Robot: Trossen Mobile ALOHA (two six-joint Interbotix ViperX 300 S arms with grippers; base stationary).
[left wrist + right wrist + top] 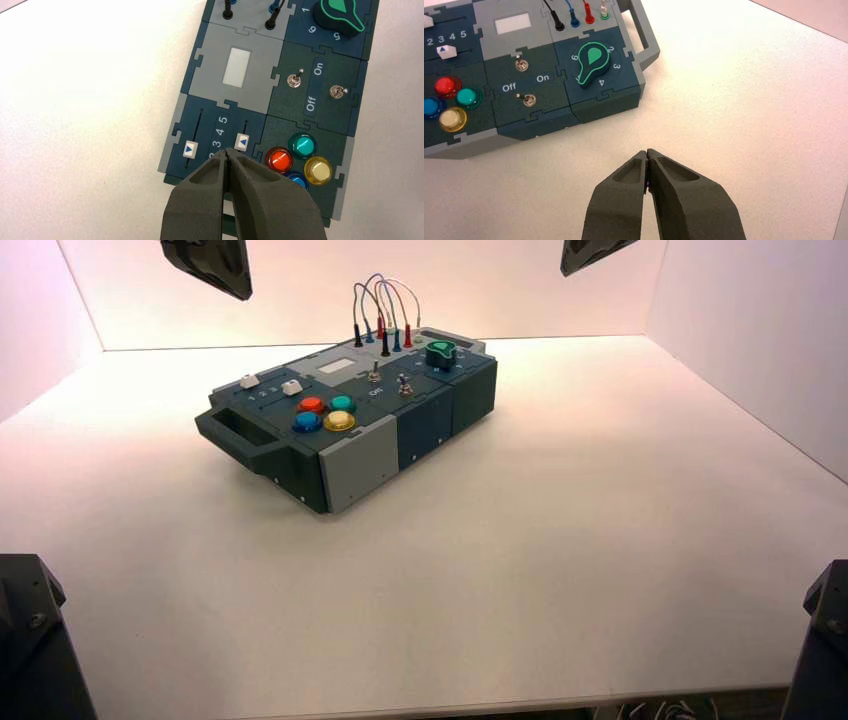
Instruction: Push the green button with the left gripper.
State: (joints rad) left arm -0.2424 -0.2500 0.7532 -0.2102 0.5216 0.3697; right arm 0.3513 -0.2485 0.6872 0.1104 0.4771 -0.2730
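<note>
green button (pixel 342 404) among four on box (pixel 362 430), left gripper (pixel 222 268) shut above

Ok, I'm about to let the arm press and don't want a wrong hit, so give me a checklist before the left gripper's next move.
- Left gripper fingers shut for pressing: ok
- Green button unobstructed: ok
- Left gripper lined up above the green button: not ok, to one side
- Right gripper away from the buttons: ok, over the table
- Green button's press registering: cannot tell
</note>
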